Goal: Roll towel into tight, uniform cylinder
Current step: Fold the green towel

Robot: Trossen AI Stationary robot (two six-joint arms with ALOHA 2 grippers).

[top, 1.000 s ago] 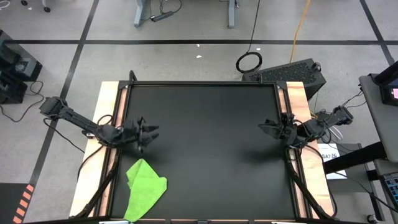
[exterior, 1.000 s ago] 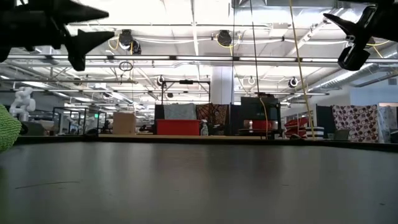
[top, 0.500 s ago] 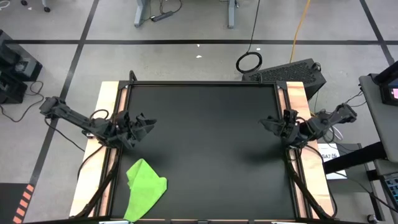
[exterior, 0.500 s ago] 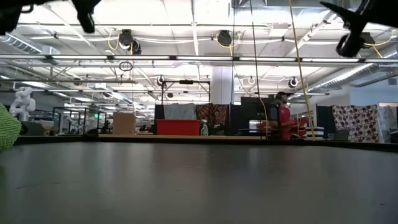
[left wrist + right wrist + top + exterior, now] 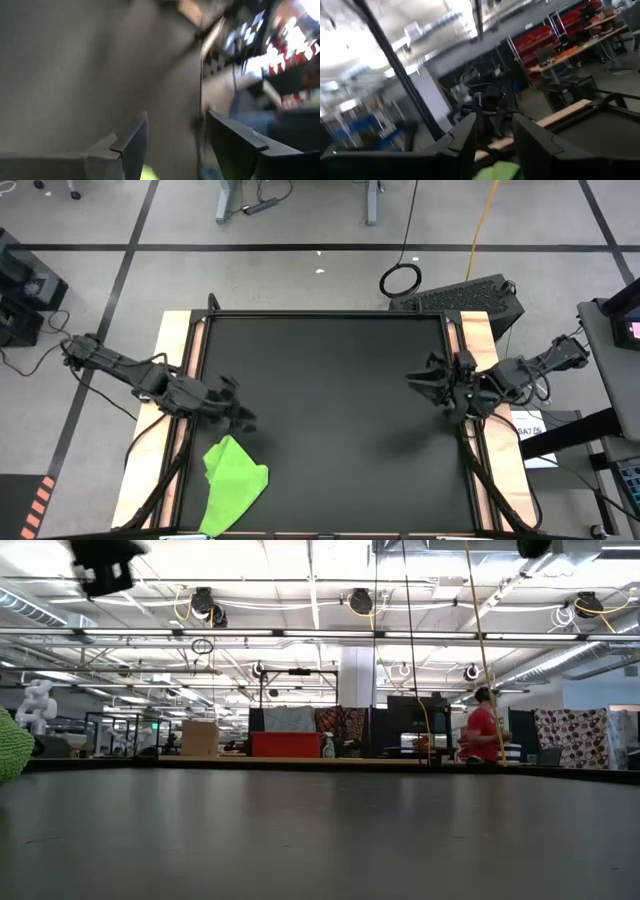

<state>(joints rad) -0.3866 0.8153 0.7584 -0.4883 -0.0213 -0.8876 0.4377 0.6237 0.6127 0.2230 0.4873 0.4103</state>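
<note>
Hovering just beside towel (image 5: 234, 483), at its far edge: left gripper (image 5: 240, 416), fingers spread, empty, presumably lining up to pinch. Towel flat and unrolled at near-left table (image 5: 330, 380) corner. Right gripper (image 5: 418, 380) well apart from towel, part-open, empty, waiting.

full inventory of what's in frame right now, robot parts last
towel: one, lime green, crumpled flat at the near-left corner of the tabletop, held by nothing
tabletop: one, black, framed by light wooden side rails
cable loop: one, black, on the floor beyond the table's far edge
speaker-like box: one, dark, on the floor past the table's far-right corner
person: one, red top, far back in the room behind the table
left gripper: one, dark, open, above the table's left side just beyond the towel, not touching it
right gripper: one, dark, open, empty, raised over the table's right edge
</note>
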